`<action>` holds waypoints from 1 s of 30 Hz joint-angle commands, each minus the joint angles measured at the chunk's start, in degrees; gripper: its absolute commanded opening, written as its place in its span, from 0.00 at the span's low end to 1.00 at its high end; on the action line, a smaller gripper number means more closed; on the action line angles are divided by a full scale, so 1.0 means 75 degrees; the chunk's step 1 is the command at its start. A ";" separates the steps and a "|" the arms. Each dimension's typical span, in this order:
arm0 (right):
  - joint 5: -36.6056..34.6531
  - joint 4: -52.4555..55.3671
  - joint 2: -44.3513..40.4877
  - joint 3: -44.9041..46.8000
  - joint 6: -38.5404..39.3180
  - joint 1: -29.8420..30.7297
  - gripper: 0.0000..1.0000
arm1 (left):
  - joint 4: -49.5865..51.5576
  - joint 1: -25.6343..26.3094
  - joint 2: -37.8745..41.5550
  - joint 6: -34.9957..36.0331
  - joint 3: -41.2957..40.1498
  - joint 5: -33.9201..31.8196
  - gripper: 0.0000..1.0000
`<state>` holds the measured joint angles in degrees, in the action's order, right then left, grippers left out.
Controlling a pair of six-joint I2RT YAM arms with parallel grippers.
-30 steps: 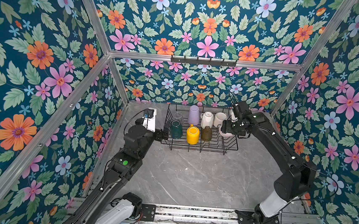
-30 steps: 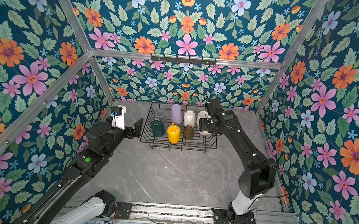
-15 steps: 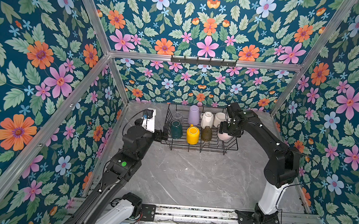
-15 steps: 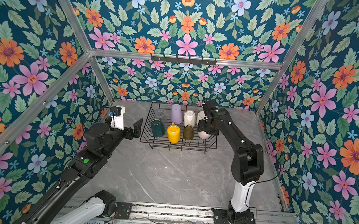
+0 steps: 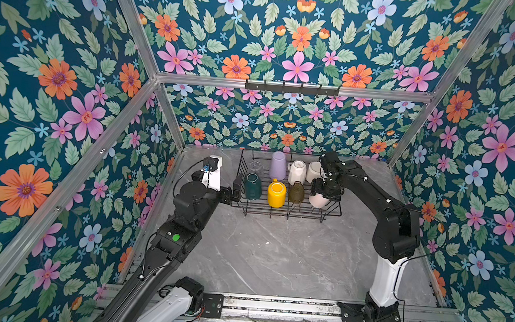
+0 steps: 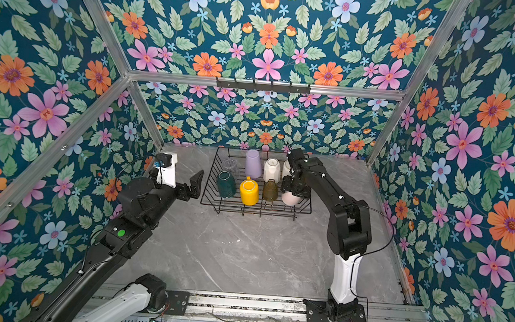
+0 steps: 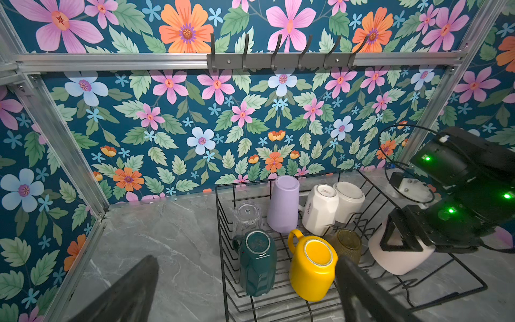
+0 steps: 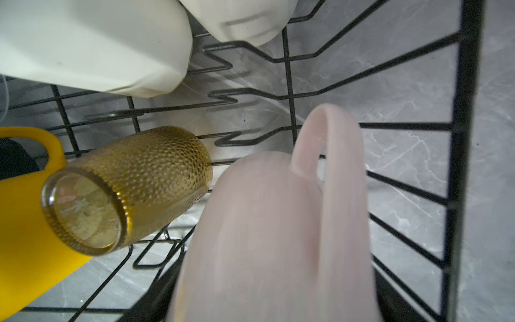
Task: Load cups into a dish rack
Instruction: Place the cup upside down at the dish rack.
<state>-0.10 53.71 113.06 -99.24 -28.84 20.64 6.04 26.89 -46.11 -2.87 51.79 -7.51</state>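
The black wire dish rack [image 5: 277, 213] stands at the back of the table. Upside down in it are a clear glass [image 5: 255, 168], a lilac tumbler [image 5: 277, 166], two white mugs [image 5: 297, 172], a dark green mug [image 5: 252, 185], a yellow mug [image 5: 276, 194] and an olive-brown glass [image 5: 296, 192]. My right gripper [image 5: 323, 189] is shut on a pale pink mug [image 5: 318, 200], held mouth down at the rack's front right, beside the olive glass [image 8: 125, 189]. Whether the pink mug [image 8: 278, 223] touches the wires I cannot tell. My left gripper [image 5: 233, 191] is open and empty, just outside the rack's left wall.
Flowered walls enclose the grey marble table [image 5: 273, 257] on three sides. A bar of hooks [image 5: 292, 87] hangs on the back wall above the rack. A metal rail [image 5: 270, 307] runs along the front edge. The rack's right wall [image 8: 462, 139] is close to the pink mug.
My right gripper has carried the pink mug a little left and down into the rack's front right, with the elbow folding inward. The left arm has stayed still.
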 commanded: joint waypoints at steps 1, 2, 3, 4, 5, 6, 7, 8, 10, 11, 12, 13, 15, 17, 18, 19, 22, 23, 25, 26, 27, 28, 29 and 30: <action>-0.0233 -0.0380 0.0048 -0.0022 -0.0125 -0.0007 0.00 | -0.0044 -0.0012 0.0008 -0.0003 0.0009 -0.0030 1.00; -0.0233 -0.0401 0.0084 -0.0017 -0.0138 -0.0008 0.00 | -0.0044 -0.0012 0.0007 -0.0003 0.0006 -0.0024 1.00; -0.0233 -0.0421 0.0117 -0.0022 -0.0139 -0.0009 0.00 | -0.0044 -0.0012 0.0011 0.0008 -0.0002 -0.0027 1.00; -0.0242 -0.0435 0.0164 -0.0022 -0.0148 -0.0010 0.00 | -0.0045 -0.0012 0.0007 0.0006 -0.0003 -0.0038 1.00; -0.0276 -0.0442 0.0222 -0.0030 -0.0159 -0.0004 0.00 | -0.0045 -0.0012 0.0006 0.0008 -0.0003 -0.0035 1.00; -0.0291 -0.0438 0.0283 -0.0044 -0.0162 -0.0010 0.00 | -0.0045 -0.0011 -0.0003 0.0005 0.0003 -0.0041 1.00; -0.0297 -0.0436 0.0341 -0.0067 -0.0162 -0.0004 0.00 | -0.0044 -0.0011 -0.0010 -0.0003 -0.0003 -0.0023 1.00; -0.0332 -0.0432 0.0393 -0.0086 -0.0165 -0.0009 0.00 | -0.0044 -0.0010 -0.0023 -0.0001 -0.0015 -0.0003 1.00; -0.0365 -0.0409 0.0450 -0.0081 -0.0174 -0.0009 0.00 | -0.0044 -0.0009 -0.0050 -0.0003 -0.0003 0.0016 1.00; -0.0386 -0.0422 0.0462 -0.0063 -0.0190 -0.0002 0.00 | -0.0034 -0.0009 -0.0051 0.0007 0.0000 0.0004 1.00; -0.0395 -0.0443 0.0465 -0.0026 -0.0203 0.0003 0.00 | -0.0033 -0.0012 -0.0046 0.0008 -0.0003 -0.0016 1.00; -0.0387 -0.0477 0.0474 0.0020 -0.0220 -0.0005 0.00 | -0.0033 -0.0012 -0.0048 0.0008 -0.0003 -0.0023 1.00; -0.0355 -0.0553 0.0476 0.0092 -0.0243 0.0003 0.01 | -0.0044 -0.0011 -0.0051 0.0008 -0.0004 -0.0011 1.00; -0.0315 -0.0576 0.0510 0.0107 -0.0244 0.0031 0.26 | -0.0044 -0.0012 -0.0063 0.0008 -0.0003 -0.0024 1.00; -0.0301 -0.0575 0.0536 0.0107 -0.0233 0.0031 0.38 | -0.0044 -0.0012 -0.0074 0.0011 -0.0003 -0.0019 1.00; -0.0292 -0.0576 0.0556 0.0097 -0.0223 0.0055 0.46 | -0.0044 -0.0004 -0.0079 0.0016 -0.0003 -0.0027 1.00; -0.0292 -0.0608 0.0559 0.0125 -0.0210 0.0071 0.64 | -0.0032 -0.0010 -0.0078 0.0029 -0.0003 -0.0048 1.00; -0.0275 -0.0624 0.0553 0.0141 -0.0209 0.0064 0.70 | -0.0033 -0.0011 -0.0080 0.0032 -0.0003 -0.0053 1.00; -0.0239 -0.0712 0.0506 0.0200 -0.0209 0.0075 0.81 | -0.0032 -0.0012 -0.0086 0.0032 -0.0003 -0.0070 1.00; -0.0216 -0.0753 0.0507 0.0213 -0.0209 0.0072 0.85 | -0.0032 -0.0006 -0.0086 0.0032 -0.0003 -0.0066 1.00; -0.0208 -0.0763 0.0503 0.0214 -0.0209 0.0079 0.85 | -0.0032 -0.0012 -0.0093 0.0032 -0.0013 -0.0072 1.00; -0.0195 -0.0753 0.0500 0.0204 -0.0209 0.0081 0.86 | -0.0032 -0.0012 -0.0090 0.0031 -0.0004 -0.0060 1.00; -0.0203 -0.0756 0.0504 0.0191 -0.0198 0.0079 0.86 | -0.0032 -0.0006 -0.0109 0.0032 -0.0003 -0.0055 1.00; -0.0198 -0.0746 0.0502 0.0169 -0.0187 0.0073 0.87 | -0.0033 -0.0006 -0.0110 0.0031 -0.0003 -0.0064 1.00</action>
<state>-0.69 48.97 116.95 -97.71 -29.78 21.10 6.07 26.89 -46.74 -2.85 51.72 -7.55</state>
